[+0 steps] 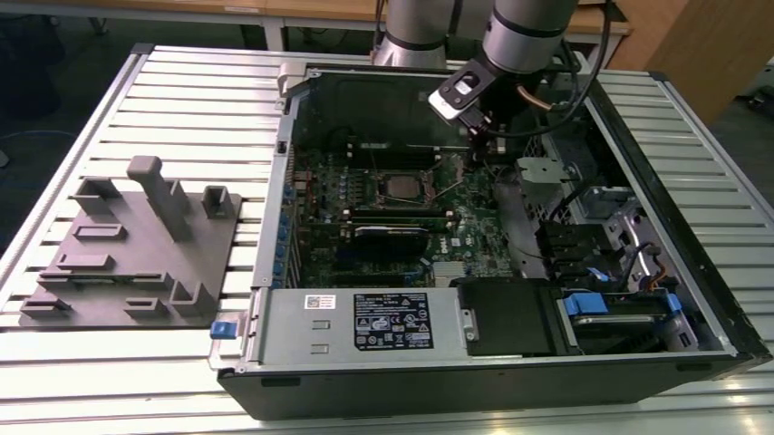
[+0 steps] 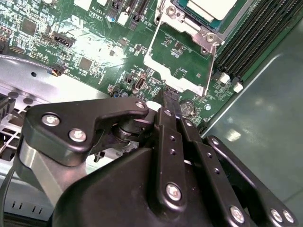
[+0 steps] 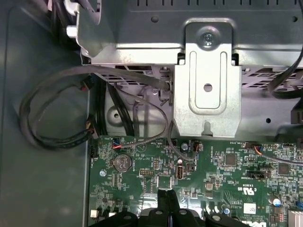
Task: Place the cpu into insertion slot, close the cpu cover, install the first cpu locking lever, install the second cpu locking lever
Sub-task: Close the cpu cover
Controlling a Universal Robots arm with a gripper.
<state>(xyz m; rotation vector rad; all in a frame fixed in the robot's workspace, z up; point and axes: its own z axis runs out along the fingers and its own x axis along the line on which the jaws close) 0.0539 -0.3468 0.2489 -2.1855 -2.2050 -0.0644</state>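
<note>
- We judge the small, flat, square cpu (image 2: 210,7) with its pale silver-grey top light, stiff and fragile, best held by its edges; it sits in the silvery-rimmed square insertion slot (image 1: 403,186).
- The thin, silvery, windowed cpu cover (image 2: 163,71) stands open beside it.
- Our black hand (image 2: 170,97) is pinched narrow, its tips at the cover's edge, holding nothing we can see.

Pale matt metal top on the cpu (image 2: 210,7), shiny silvery metal cpu cover (image 2: 175,74), glossy green circuit board (image 2: 94,47), matt black claw (image 2: 169,97) with bright screws (image 2: 77,135), ribbed pale metal table (image 1: 181,82).
</note>
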